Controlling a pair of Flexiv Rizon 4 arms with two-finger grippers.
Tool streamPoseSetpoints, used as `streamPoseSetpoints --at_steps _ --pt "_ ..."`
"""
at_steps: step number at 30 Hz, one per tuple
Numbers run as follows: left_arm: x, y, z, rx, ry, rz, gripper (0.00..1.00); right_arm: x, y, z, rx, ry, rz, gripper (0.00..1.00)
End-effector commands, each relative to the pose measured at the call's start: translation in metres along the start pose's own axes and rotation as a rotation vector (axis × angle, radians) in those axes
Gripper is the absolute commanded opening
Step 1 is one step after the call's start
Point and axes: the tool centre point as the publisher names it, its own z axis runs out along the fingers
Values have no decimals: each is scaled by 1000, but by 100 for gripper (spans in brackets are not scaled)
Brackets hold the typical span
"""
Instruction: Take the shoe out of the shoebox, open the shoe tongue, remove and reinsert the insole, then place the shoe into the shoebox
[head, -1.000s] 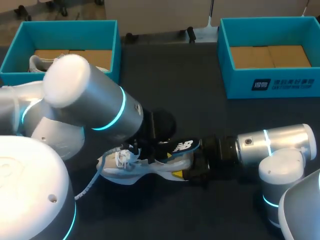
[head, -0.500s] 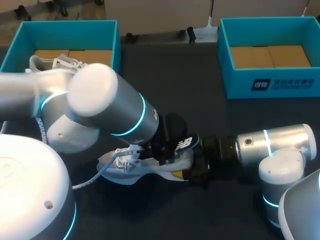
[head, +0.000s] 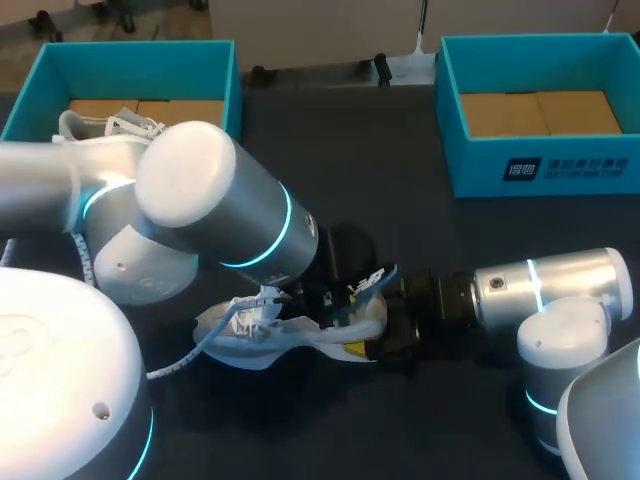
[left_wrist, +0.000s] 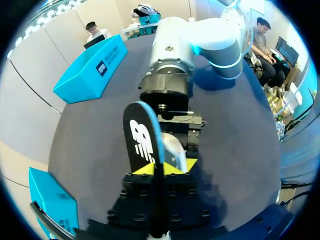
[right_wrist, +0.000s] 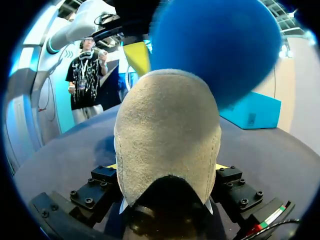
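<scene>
A white shoe (head: 268, 335) stands upright on the dark table in front of me. My right gripper (head: 378, 336) comes in from the right and is shut on its heel. In the right wrist view the beige suede heel (right_wrist: 167, 130) fills the gap between the fingers. My left gripper (head: 345, 294) is above the shoe's opening, shut on the black insole (head: 371, 282). The insole (left_wrist: 142, 140) stands on edge between the left gripper's (left_wrist: 156, 168) yellow tips, and its blue underside (right_wrist: 220, 45) rises over the heel. The shoe's laces (head: 185, 365) lie bunched on top of it.
A teal shoebox (head: 228, 90) at the back left holds another white shoe (head: 112, 126). A second teal shoebox (head: 545, 168) with a cardboard floor stands at the back right. My left arm's big elbow (head: 200, 200) hides the table's left middle.
The left arm swung right and its fingers closed on the insole. The insole now stands steeper above the shoe's opening. The right arm and the shoe have stayed put.
</scene>
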Motion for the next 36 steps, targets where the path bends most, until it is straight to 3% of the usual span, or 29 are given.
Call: streamPoseSetpoints --at_steps 1,5,36 --pt "4 10 -8 22 -11 3 40 1 1 1 5 -2 0 0" --pt "8 11 -3 25 -35 2 44 1 1 1 5 -2 0 0" --pt "10 7 21 23 -178 -54 41 1 1 1 5 -2 0 0"
